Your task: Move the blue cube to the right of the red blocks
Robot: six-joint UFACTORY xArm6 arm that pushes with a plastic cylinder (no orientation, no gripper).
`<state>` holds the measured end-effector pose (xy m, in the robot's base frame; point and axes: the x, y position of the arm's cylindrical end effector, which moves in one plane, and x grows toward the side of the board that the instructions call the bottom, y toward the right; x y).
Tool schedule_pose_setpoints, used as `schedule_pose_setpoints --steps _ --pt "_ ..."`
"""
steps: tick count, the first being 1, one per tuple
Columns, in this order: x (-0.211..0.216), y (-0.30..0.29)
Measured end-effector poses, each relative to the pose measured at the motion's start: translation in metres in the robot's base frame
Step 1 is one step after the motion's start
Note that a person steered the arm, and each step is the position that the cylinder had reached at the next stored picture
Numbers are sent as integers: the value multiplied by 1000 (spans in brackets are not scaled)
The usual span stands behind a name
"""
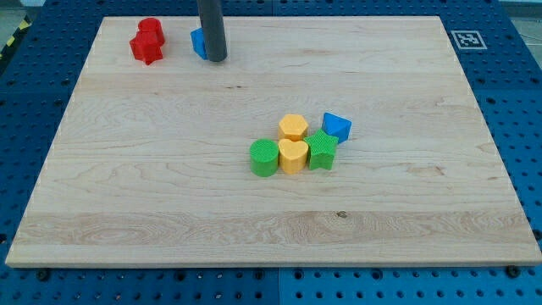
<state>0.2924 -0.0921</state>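
A single straight rod [211,30], dark grey, round in section like a plain cylinder, entering from the view's top edge. Smooth and matte along the visible length, with a faint lighter sheen down one side. Even thickness throughout, no taper. My tip [216,59] cut flat and blunt, same dark grey as the shaft. Upper part of the arm outside the view.

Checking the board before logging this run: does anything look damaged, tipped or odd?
Nothing stands out. Blocks sit upright on the board; my tip hides part of the blue cube, right of the red blocks.
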Motion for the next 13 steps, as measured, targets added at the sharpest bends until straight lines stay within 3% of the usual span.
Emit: schedule_pose_setpoints --steps 5,11,13 --pt "-20 22" --pt "-71 -17" --pt "0 14"
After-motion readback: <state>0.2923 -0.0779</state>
